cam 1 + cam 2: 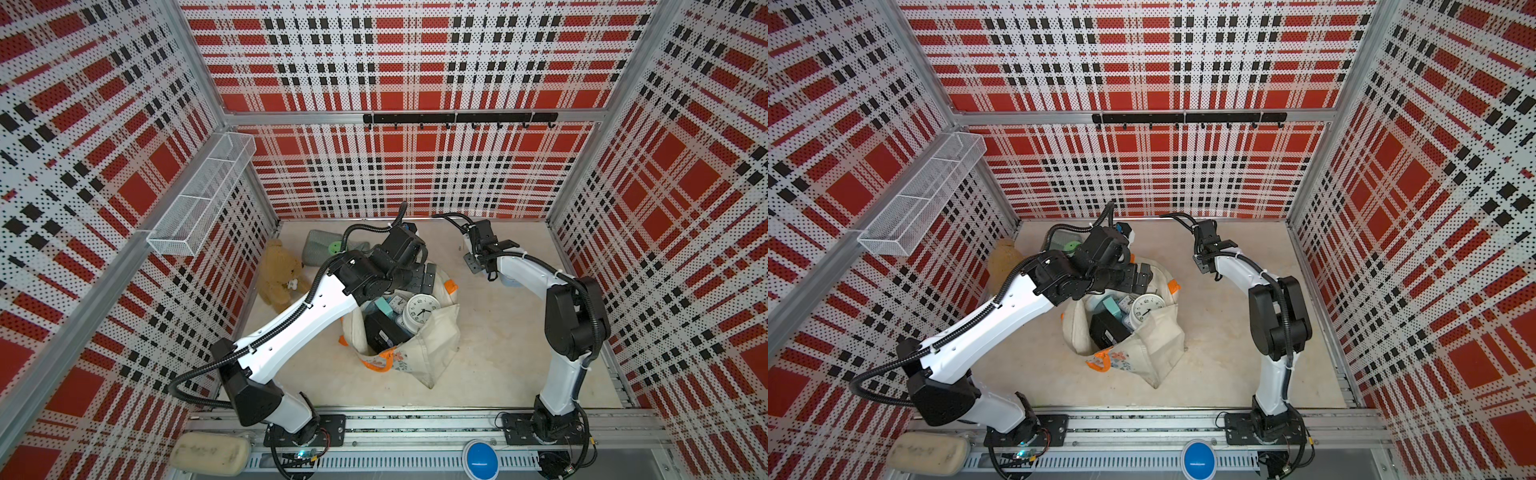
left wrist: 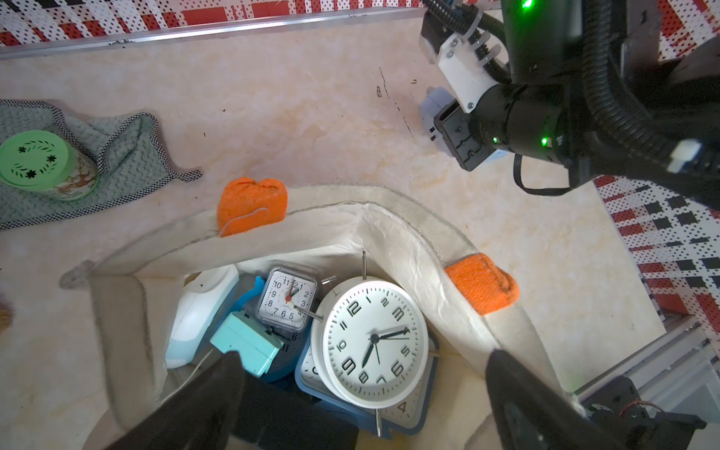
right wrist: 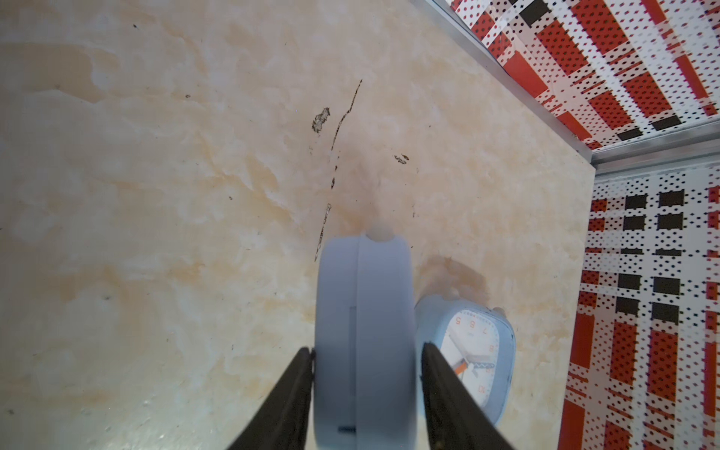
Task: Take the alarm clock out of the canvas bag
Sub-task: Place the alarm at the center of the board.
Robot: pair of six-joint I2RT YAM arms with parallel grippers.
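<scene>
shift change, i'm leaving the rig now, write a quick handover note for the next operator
Left gripper: open, above the open canvas bag, over the round white clock.
Right gripper: jaws around a pale blue clock away from the bag; gripped or released, cannot tell.
Done: a second blue clock with orange numerals sits on the table.
Left: round white clock, small square clock and others are in the bag.

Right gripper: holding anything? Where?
Cannot tell. The right gripper straddles a pale blue clock across its flat sides; a slight gap shows at one finger.
</scene>
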